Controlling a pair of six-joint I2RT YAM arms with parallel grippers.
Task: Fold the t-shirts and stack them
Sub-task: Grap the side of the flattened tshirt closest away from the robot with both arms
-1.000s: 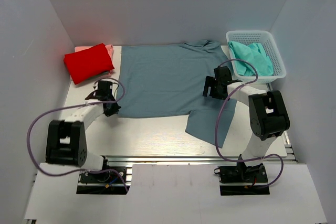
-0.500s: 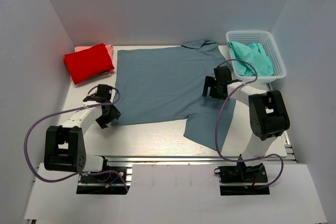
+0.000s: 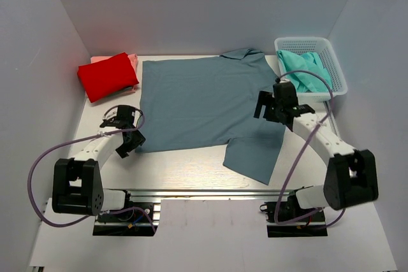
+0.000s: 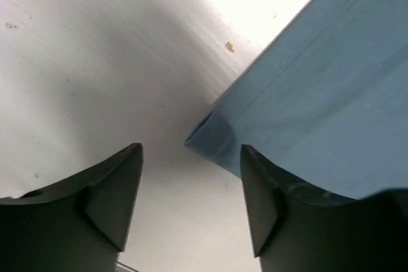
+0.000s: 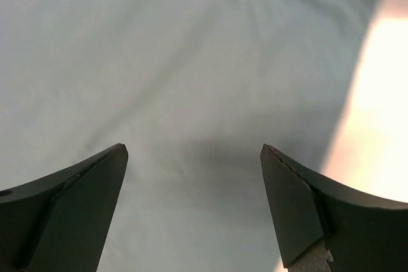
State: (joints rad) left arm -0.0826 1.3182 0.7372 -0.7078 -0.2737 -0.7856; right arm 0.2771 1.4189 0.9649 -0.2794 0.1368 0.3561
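A dusty blue-grey t-shirt (image 3: 197, 103) lies spread flat on the white table, collar at the right, one sleeve (image 3: 255, 151) angled toward the front right. My left gripper (image 3: 125, 143) sits open just off the shirt's near-left corner (image 4: 213, 138), with nothing between its fingers (image 4: 111, 195). The right gripper (image 3: 268, 107) hovers open over the shirt's right side (image 5: 191, 93), holding nothing. A folded red t-shirt (image 3: 107, 76) rests on a pink one (image 3: 132, 59) at the back left. Inside the basket lies a teal t-shirt (image 3: 306, 71).
The white mesh basket (image 3: 338, 71) stands at the back right by the right wall. White walls close in the table on the left, back and right. Purple cables loop from both arms above the table.
My left gripper has let go of the shirt's near-left corner and drawn back toward the front left. The shirt's left edge now lies flat. The right arm has shifted to the right.
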